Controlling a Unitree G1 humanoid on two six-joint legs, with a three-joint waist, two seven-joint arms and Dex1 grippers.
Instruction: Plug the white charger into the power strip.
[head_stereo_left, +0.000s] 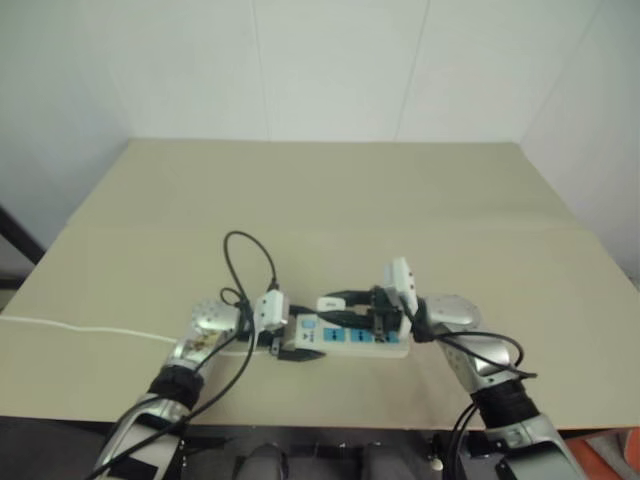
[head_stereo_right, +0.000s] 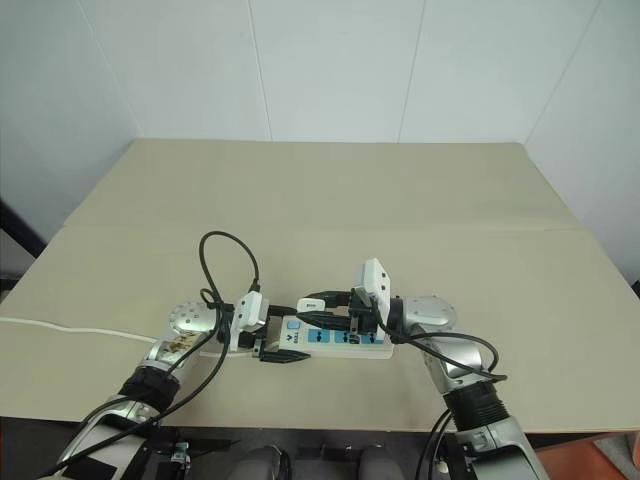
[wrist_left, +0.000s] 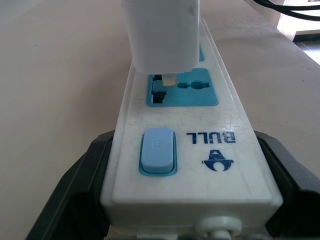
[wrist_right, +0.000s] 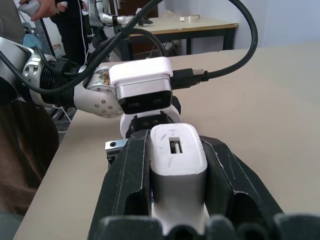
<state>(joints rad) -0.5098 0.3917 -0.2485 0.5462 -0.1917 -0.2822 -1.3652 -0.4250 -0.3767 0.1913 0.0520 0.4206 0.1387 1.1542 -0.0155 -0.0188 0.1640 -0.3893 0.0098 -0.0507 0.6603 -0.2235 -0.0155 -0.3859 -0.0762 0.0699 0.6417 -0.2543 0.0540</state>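
The power strip (head_stereo_right: 340, 339) lies across the table near its front edge, a white bar with blue socket faces and a blue switch (wrist_left: 158, 151). My left gripper (head_stereo_right: 282, 336) is shut on its switch end, one black finger (wrist_left: 82, 180) along each side. My right gripper (wrist_right: 175, 146) is shut on the white charger (wrist_right: 177, 160) and points left, level over the strip. In the left wrist view the charger (wrist_left: 162, 35) stands on the blue socket (wrist_left: 182, 90) nearest the switch, with a metal prong showing at the slot.
The tan table (head_stereo_left: 330, 200) stretches away to white walls. A thin white cord (head_stereo_left: 80, 328) runs left off the table. Black cables (head_stereo_left: 250, 255) loop above my left wrist. A person (wrist_right: 55, 10) and another table (wrist_right: 200, 25) stand in the background.
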